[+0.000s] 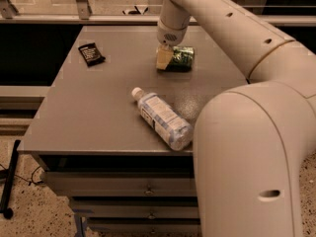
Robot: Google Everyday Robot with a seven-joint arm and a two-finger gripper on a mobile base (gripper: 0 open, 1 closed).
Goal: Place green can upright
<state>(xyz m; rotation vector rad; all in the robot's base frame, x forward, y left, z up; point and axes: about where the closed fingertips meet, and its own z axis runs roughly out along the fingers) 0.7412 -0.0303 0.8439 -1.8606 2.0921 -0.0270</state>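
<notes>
The green can (181, 58) lies on its side on the far part of the grey table (98, 107), right of the middle. My gripper (164, 59) hangs down from the arm at the can's left end, against it or just in front of it. It hides that end of the can. The can rests on the table and is not lifted.
A clear plastic water bottle (163, 120) with a white cap lies on its side near the table's front edge. A small black packet (91, 53) lies at the far left. My arm (252, 147) fills the right foreground. Drawers (128, 186) sit below the tabletop.
</notes>
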